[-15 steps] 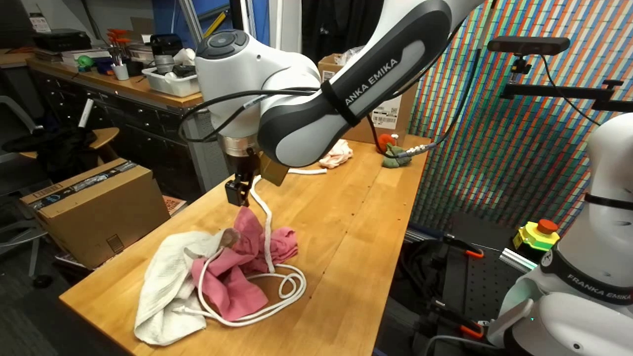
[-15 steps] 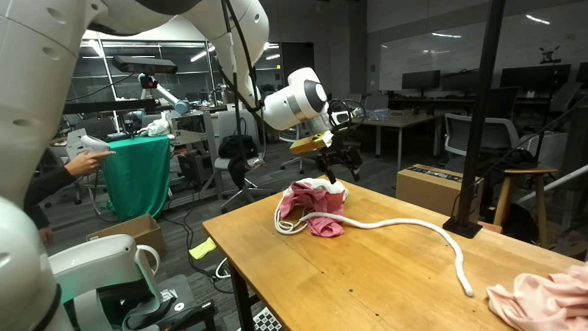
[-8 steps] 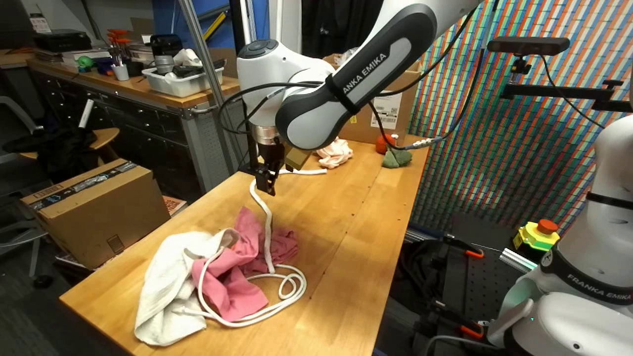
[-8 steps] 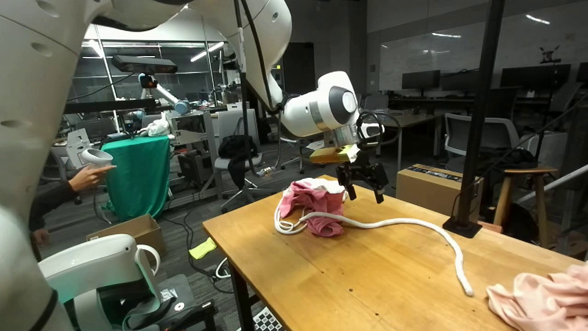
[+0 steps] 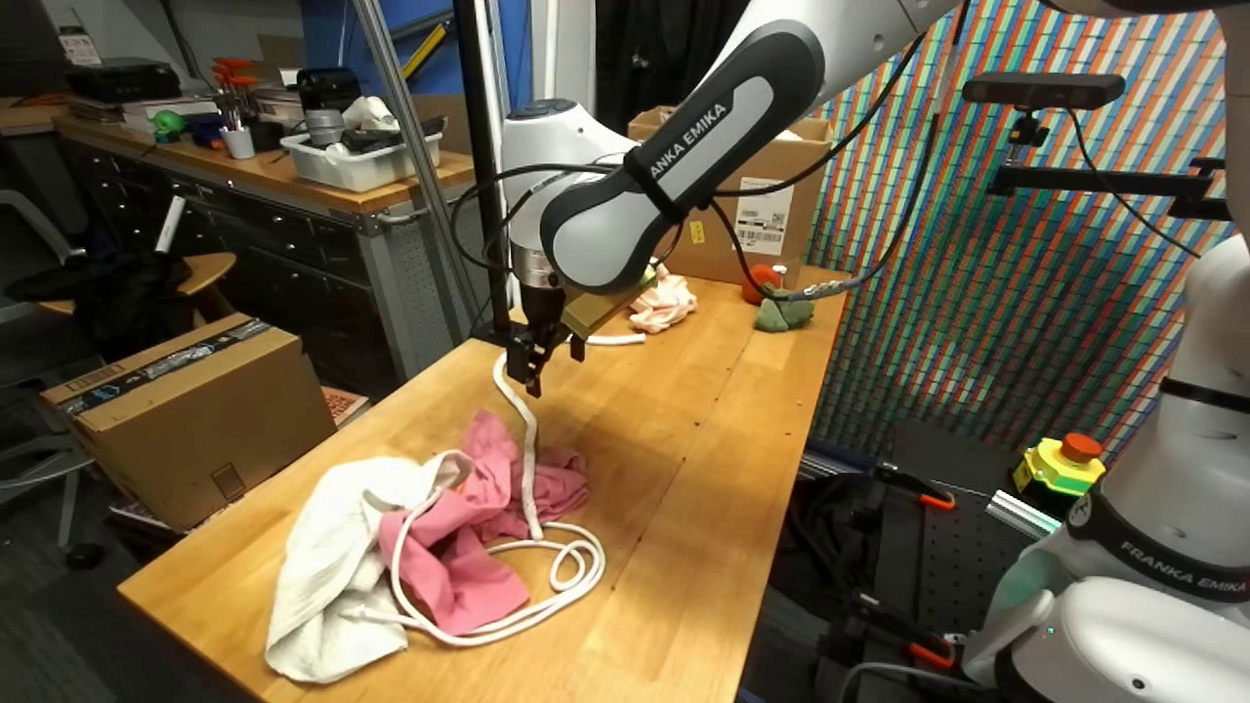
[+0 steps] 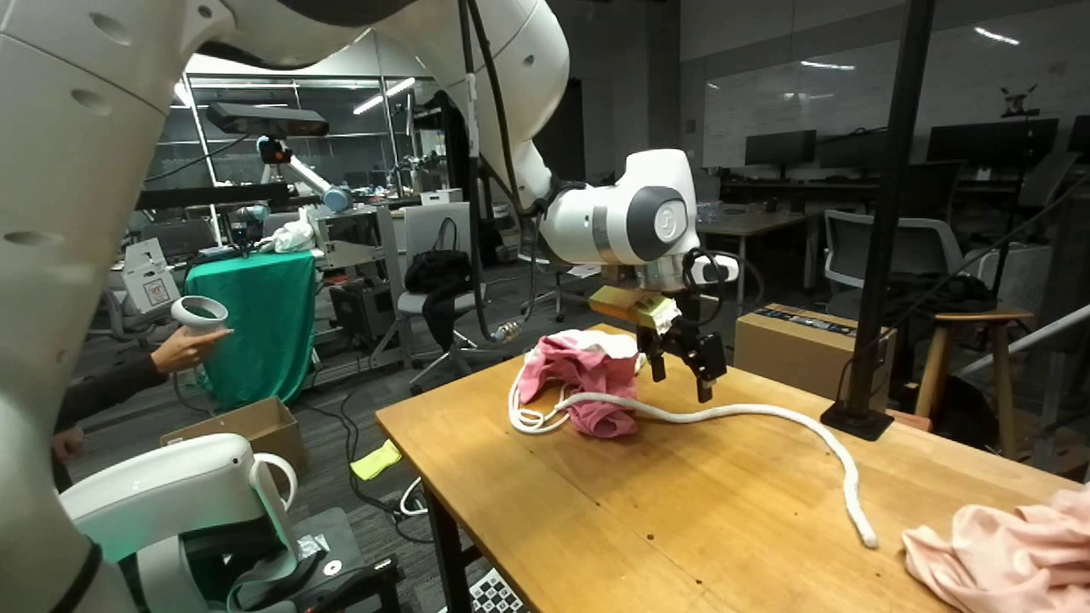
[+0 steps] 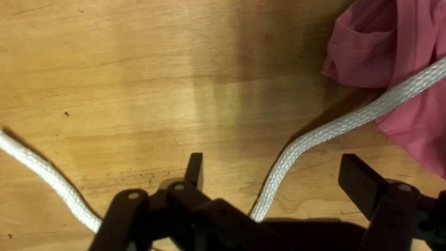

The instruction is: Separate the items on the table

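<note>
White cloth lies nearest in an exterior view, at the near end of the worktop, w/ the pink-red cloth touching it & the rope laid across the pink-red one and looped beside it; these aren't separated yet. Step in hand, I'd judge: getting the rope away, prob. first. Next move calls for going straight down on the stretch clear of the cloth, closing, then drawing it off slowly, as it might drag the pink-red cloth along. A bit farther, over that stretch, the end effector hangs w/ jaws spread wide, nothing held, no contact visible; per the wrist view, rope runs btwn the jaws. Farther off, a pale pink cloth sits near the rope's far tip, not touching; can't tell if it counts for the task.
</note>
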Action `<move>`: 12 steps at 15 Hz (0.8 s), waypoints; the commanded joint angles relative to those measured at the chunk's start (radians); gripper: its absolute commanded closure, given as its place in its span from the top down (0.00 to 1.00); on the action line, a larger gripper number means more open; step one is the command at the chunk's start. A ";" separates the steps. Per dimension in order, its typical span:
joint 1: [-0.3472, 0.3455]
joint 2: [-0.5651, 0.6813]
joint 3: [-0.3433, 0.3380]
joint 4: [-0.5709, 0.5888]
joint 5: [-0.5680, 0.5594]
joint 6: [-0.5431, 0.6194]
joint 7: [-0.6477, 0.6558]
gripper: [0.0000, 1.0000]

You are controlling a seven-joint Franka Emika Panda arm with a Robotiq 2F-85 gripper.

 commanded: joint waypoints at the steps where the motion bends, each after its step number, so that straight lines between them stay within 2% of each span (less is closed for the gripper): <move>1: -0.028 0.047 0.031 0.049 0.083 0.005 -0.064 1.00; 12: 0.014 0.193 0.033 0.181 0.075 -0.019 -0.082 1.00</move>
